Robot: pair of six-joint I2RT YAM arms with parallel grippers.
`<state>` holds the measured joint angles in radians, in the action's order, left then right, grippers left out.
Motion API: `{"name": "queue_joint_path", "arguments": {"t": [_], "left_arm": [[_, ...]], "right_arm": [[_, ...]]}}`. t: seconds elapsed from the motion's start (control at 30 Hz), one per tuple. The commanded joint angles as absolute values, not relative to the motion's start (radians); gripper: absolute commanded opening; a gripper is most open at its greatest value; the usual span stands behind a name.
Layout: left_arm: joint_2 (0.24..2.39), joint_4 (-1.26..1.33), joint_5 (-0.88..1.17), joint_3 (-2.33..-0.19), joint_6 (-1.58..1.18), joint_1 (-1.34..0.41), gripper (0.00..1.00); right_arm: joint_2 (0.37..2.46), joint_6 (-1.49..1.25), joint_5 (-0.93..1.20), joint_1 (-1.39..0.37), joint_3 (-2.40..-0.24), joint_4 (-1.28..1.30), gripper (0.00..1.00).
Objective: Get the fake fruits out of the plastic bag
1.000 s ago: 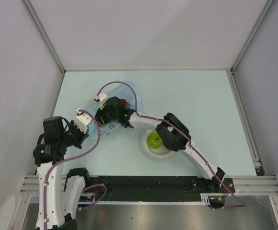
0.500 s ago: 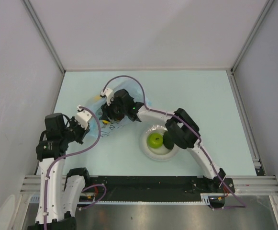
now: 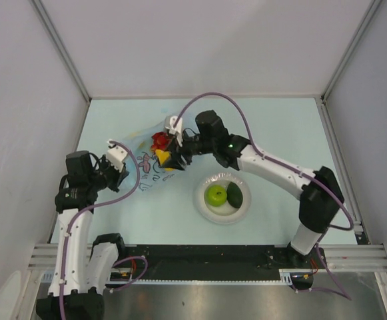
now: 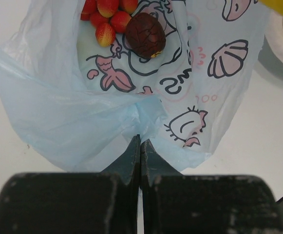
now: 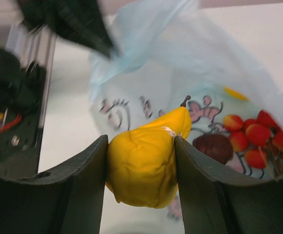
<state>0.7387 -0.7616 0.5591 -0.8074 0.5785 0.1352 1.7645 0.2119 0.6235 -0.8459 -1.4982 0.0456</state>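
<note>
As you read from your left, left pincer (image 4: 140, 141): shut tight on a gathered fold of the plastic bag (image 4: 58, 122). You can take it as an anchor, so the thin film does not travel with whatever you pull out.
Plastic bag: crinkled, spread on the worktop (image 3: 280, 133) between your two arms. Where its opening lies is hard to make out.
Strawberries (image 4: 104, 19): a red bunch lying in the bag, at the end far from the pinned fold.
Maroon fruit (image 4: 145, 32): in the bag too, touching the strawberries on their right.
Right pincer (image 5: 140, 146): closed around the pear (image 5: 141, 165), one finger on each flank, held over the bag's right edge.
Pear: lumpy and yellow, seemingly clear of the film. A smoother yellow tip with a dark stem shows just behind the lumpy part; you cannot tell whether that is the pear's own top or a banana.
Plate (image 3: 210, 212): white, near the bag on its right, carrying the apple (image 3: 215, 195) and avocado (image 3: 234, 194) side by side. It is likely where your pear belongs.
In the way: the bare room left on the plate is small. Loose film beside the pear could cling to it. The purple cable (image 3: 206, 100) arches above the bag.
</note>
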Motion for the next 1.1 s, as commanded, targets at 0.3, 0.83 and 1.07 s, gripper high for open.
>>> {"name": "queue_joint_path", "arguments": {"t": [0.3, 0.83, 1.07], "left_arm": [[0.847, -0.575, 0.664, -0.825, 0.445, 0.129, 0.0], [0.856, -0.574, 0.663, -0.808, 0.443, 0.109, 0.0], [0.844, -0.566, 0.66, -0.79, 0.429, 0.106, 0.0]], "right_arm": [[1.42, 0.778, 0.63, -0.715, -1.19, 0.495, 0.25], [1.276, 1.23, 0.617, -0.73, -1.097, 0.905, 0.24], [1.235, 1.246, 0.663, -0.732, -1.052, 0.943, 0.25]]}}
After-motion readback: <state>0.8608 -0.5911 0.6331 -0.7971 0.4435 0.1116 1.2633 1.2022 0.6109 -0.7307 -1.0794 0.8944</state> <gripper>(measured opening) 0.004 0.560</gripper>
